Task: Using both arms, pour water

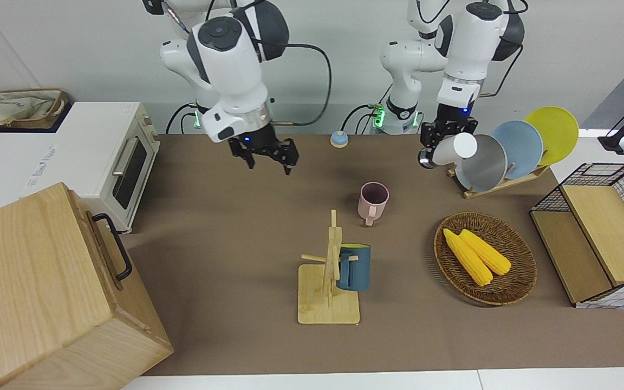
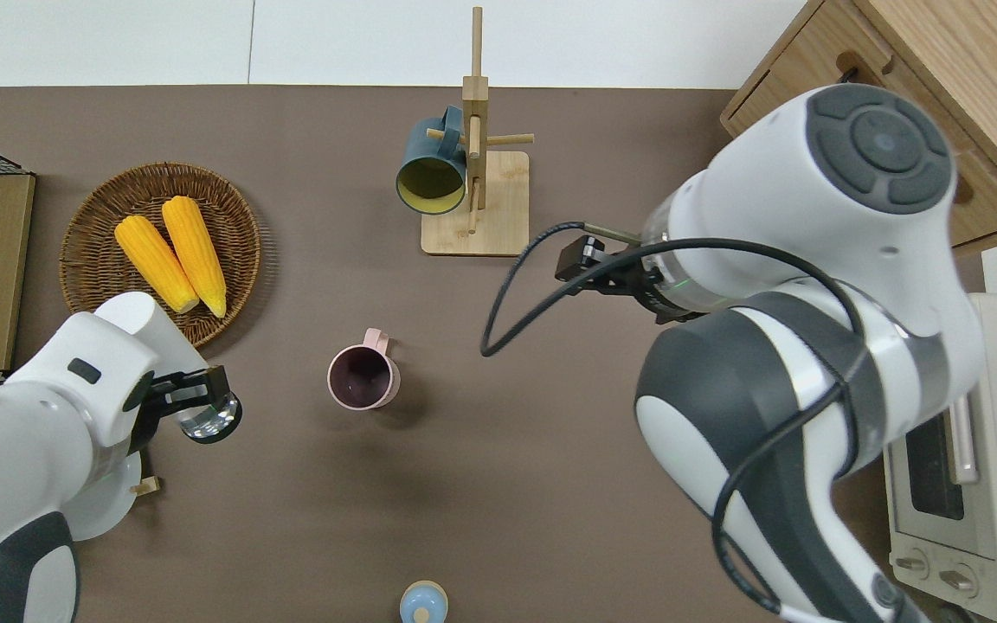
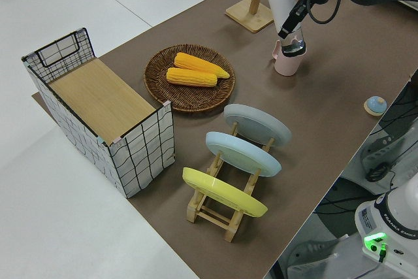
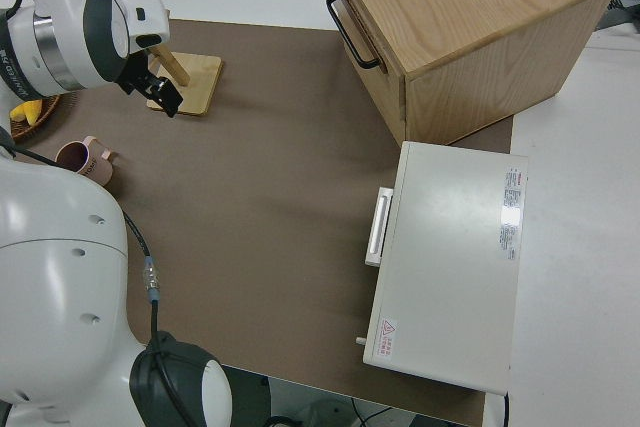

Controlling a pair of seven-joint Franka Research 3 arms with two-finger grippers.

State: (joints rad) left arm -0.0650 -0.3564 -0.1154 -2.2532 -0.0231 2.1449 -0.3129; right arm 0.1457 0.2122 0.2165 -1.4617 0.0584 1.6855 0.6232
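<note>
White and tilted, the bottle (image 1: 453,149) sits clamped in my left gripper (image 1: 442,142), its clear mouth (image 2: 209,417) pointing toward the pink mug (image 2: 363,377) but not over it. The mug stands upright on the brown table (image 2: 291,519), nearer to the robots than the mug rack (image 2: 473,203) with its blue mug (image 2: 431,171). My right gripper (image 1: 266,157) is up, fingers spread, holding nothing. I judge pouring is not started; the bottle must come over the mug.
</note>
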